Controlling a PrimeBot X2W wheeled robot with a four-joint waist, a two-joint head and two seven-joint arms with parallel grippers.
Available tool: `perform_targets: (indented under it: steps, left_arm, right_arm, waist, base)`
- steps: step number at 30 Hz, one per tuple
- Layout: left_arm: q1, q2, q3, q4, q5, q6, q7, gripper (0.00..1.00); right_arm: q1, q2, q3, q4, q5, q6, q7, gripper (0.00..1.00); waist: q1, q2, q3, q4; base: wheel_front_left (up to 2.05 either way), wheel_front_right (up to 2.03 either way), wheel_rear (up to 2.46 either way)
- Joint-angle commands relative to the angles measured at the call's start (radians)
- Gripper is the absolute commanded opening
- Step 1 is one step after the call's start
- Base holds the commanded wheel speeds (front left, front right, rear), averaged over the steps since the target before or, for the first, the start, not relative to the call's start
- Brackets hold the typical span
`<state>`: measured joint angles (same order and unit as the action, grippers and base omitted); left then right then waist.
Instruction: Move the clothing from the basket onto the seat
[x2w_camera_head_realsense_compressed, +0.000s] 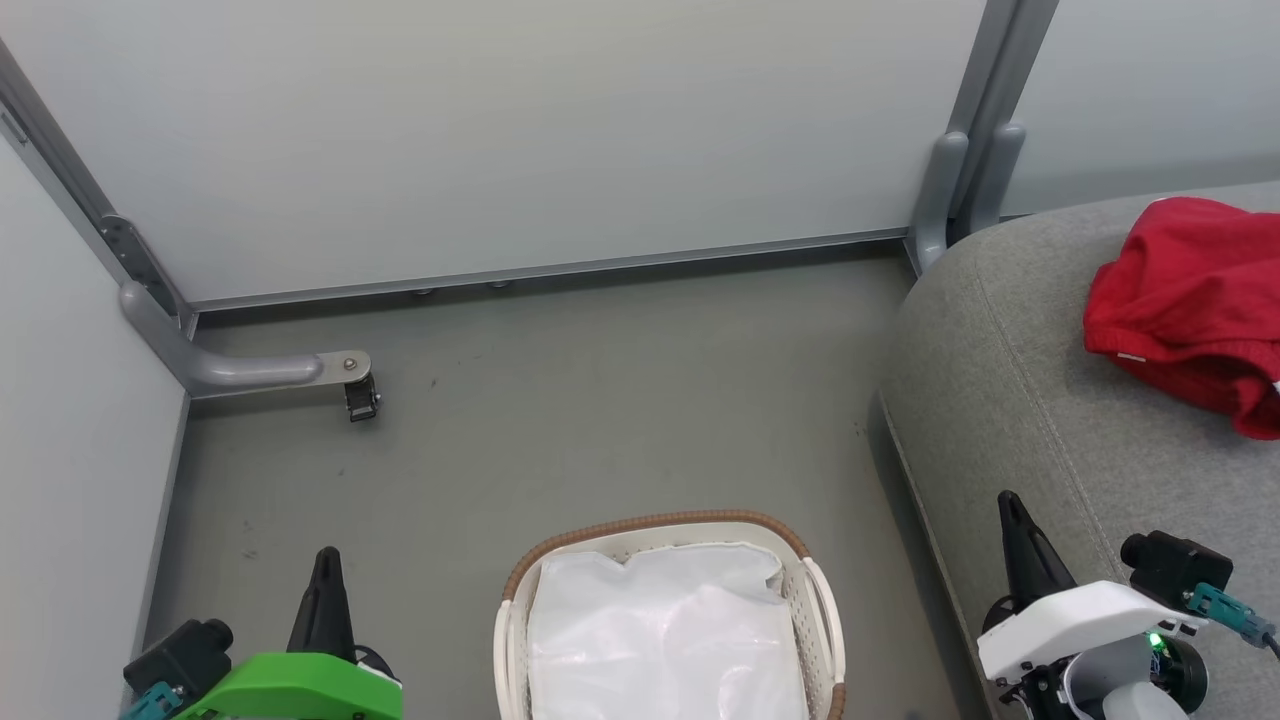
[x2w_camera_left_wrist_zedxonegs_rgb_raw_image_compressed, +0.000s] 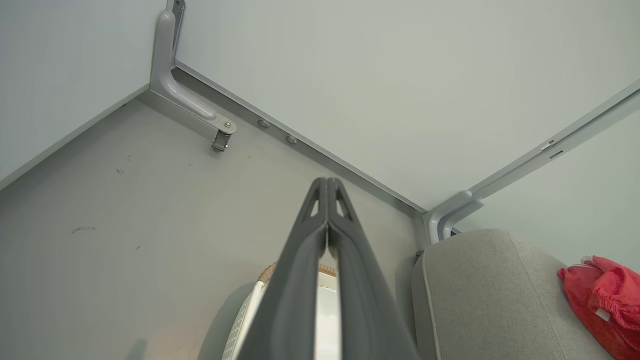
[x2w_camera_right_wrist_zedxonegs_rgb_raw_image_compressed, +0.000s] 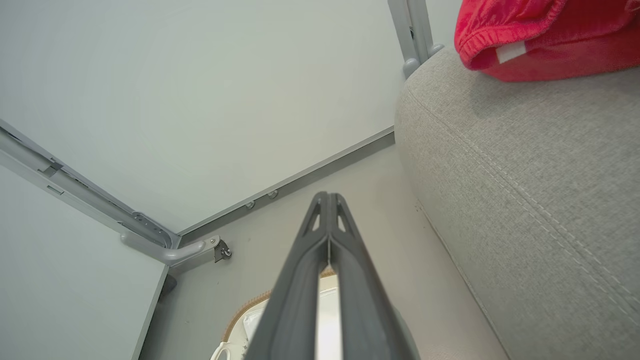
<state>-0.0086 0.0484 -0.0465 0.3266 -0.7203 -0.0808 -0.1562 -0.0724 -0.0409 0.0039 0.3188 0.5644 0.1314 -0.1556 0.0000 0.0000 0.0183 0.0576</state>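
My left jaws are shut tight, tips touching, and they hold nothing. My right jaws are shut the same way and hold nothing too. Between them, close to me, the basket (x2w_camera_head_realsense_compressed: 655, 522) sits on the grey floor (x2w_camera_head_realsense_compressed: 600, 400), with a white sheet (x2w_camera_head_realsense_compressed: 665, 640) lying inside it. The seat (x2w_camera_head_realsense_compressed: 1010, 380) is just beside the basket, on my right, and my right jaws are near its edge. Farther back, on top of the seat, lies the red clothing (x2w_camera_head_realsense_compressed: 1190, 300), all crumpled up. Behind it all stands a pale wall (x2w_camera_head_realsense_compressed: 500, 130).
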Motion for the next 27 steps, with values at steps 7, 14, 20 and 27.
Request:
perform_targets:
  steps: [7, 14, 20, 27]
  left_arm:
    - [-0.04, 0.002, 0.024, -0.025, -0.112, -0.011, 0.032, 0.0]
    - [-0.048, 0.002, 0.039, -0.031, -0.198, -0.016, 0.058, 0.0]
    - [-0.053, 0.002, 0.05, -0.036, -0.264, -0.018, 0.078, 0.0]
    - [-0.061, 0.002, 0.064, -0.042, -0.336, -0.023, 0.101, 0.0]
  right_arm:
    - [-0.023, -0.005, -0.018, -0.025, 0.131, 0.0, 0.033, 0.0]
    - [-0.026, -0.006, -0.029, -0.031, 0.23, 0.0, 0.059, 0.0]
    - [-0.027, -0.007, -0.038, -0.036, 0.309, 0.0, 0.079, 0.0]
    - [-0.03, -0.007, -0.047, -0.041, 0.393, 0.0, 0.101, 0.0]
  waist:
    - [0.0, 0.0, -0.001, -0.004]
    - [0.0, 0.0, -0.002, -0.008]
    - [0.0, 0.0, -0.003, -0.011]
    - [0.0, 0.0, -0.004, -0.015]
  base:
    - [0.0, 0.0, 0.0]
    - [0.0, 0.0, 0.0]
    - [0.0, 0.0, 0.0]
    - [0.0, 0.0, 0.0]
